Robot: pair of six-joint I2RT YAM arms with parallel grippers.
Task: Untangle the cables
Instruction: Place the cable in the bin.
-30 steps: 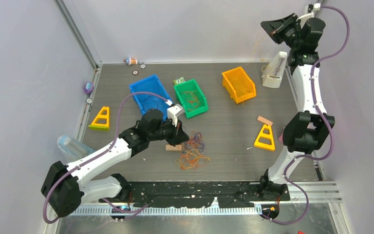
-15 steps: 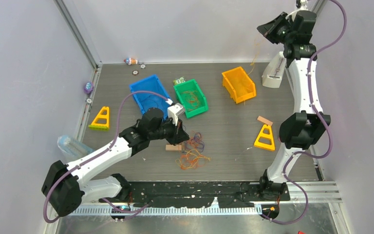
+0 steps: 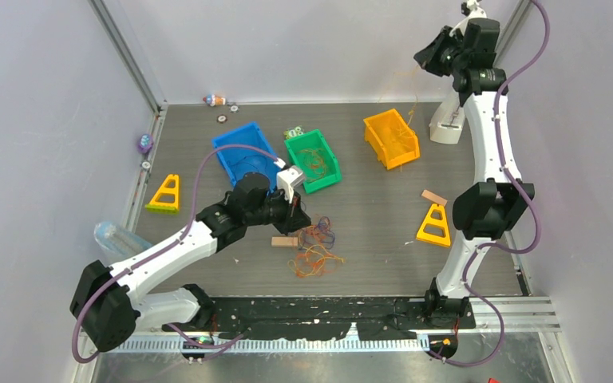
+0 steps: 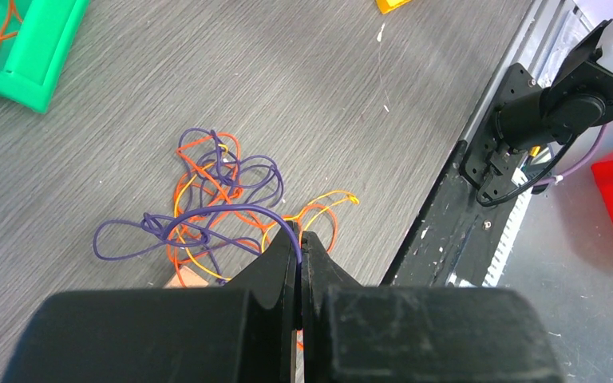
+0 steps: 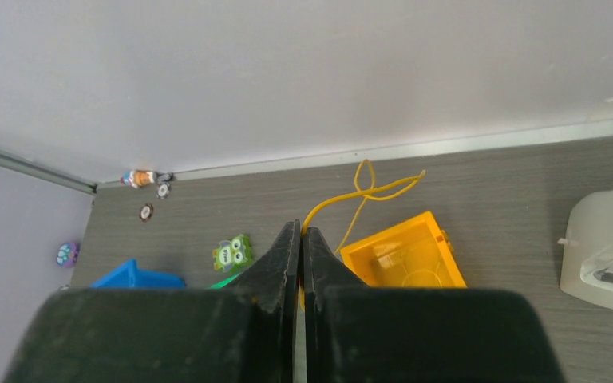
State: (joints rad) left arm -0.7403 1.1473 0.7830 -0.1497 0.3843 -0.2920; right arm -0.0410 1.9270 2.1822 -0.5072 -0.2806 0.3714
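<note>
Overhead, right hand [image 5: 300, 231] pinches yellow cable [image 5: 331, 203]; left hand [image 4: 299, 239] pinches purple cable [image 4: 239, 207].

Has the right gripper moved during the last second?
Yes. The right gripper, shut on a yellow cable, has shifted left in the top view, toward the orange bin.

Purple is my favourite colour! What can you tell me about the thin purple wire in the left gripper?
The thin purple wire looks like smooth, bendy plastic-coated cable. The shut left gripper pinches it; from there it arches away, then curls into several loose loops. Those loops are knotted through orange and yellow wires, lying on the grey wood-grain table.
</note>
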